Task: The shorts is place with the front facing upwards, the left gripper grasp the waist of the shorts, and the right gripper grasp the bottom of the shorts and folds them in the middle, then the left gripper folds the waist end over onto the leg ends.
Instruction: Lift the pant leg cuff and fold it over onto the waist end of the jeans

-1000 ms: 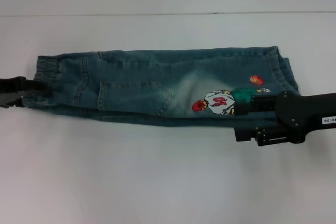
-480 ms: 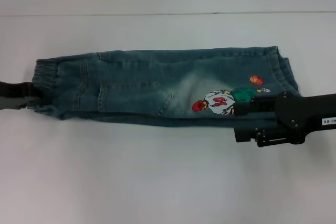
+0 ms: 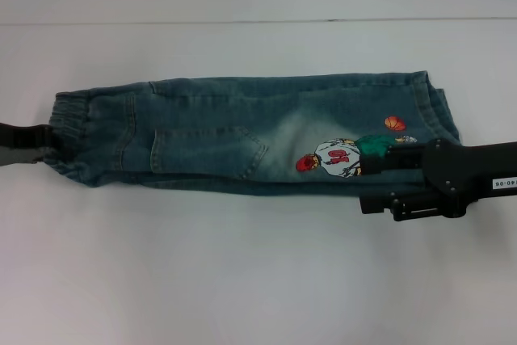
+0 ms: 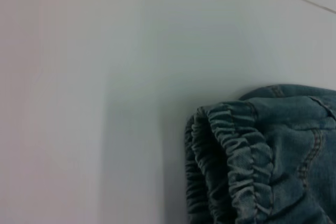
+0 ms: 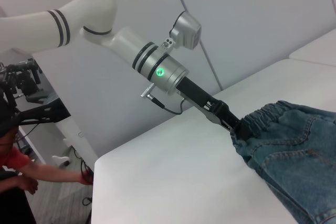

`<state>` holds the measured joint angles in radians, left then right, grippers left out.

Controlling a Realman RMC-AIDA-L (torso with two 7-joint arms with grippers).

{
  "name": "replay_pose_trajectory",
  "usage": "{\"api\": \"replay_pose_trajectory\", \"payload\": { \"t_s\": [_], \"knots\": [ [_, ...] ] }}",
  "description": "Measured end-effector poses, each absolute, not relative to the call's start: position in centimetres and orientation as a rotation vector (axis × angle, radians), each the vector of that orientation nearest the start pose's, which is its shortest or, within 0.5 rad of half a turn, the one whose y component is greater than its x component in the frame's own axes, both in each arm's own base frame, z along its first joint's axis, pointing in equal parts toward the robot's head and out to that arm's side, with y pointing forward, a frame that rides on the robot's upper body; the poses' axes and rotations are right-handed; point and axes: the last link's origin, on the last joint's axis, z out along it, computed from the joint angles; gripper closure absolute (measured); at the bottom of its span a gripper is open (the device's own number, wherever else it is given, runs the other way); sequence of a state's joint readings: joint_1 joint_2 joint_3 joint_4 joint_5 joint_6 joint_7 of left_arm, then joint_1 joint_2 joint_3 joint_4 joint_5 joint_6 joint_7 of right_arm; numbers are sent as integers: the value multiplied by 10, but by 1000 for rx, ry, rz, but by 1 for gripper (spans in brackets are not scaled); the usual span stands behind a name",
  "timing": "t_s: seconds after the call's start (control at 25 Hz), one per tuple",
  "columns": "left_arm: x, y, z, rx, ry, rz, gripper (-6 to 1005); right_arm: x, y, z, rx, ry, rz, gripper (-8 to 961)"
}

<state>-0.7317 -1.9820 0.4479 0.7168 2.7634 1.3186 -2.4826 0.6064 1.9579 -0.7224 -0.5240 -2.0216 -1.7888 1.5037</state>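
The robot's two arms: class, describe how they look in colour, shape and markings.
The left arm is glossy white and tubular with black joint rings, a silver wrist segment with a green light, a thin dark cable, and a black left gripper. The right gripper is matte black, with a small white label.

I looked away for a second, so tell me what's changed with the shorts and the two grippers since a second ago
The left gripper has nearly closed, still at the waist of the shorts, shifting that elastic end a little. The right gripper kept its place over the leg ends by the cartoon patch. The shorts otherwise lie as before, folded lengthwise on the white table.
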Motion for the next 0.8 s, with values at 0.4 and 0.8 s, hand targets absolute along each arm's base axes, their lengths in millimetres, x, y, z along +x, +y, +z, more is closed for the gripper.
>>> {"api": "replay_pose_trajectory", "payload": {
  "t_s": [0.4,0.8],
  "knots": [
    [-317,388,63,-1997,-1745,-71,922,250,322,22,-2960,755,776,187],
    [-302,388,74,-2061,-1718,-148,931,254,323,18,-2932,716,766,531]
  ]
}}
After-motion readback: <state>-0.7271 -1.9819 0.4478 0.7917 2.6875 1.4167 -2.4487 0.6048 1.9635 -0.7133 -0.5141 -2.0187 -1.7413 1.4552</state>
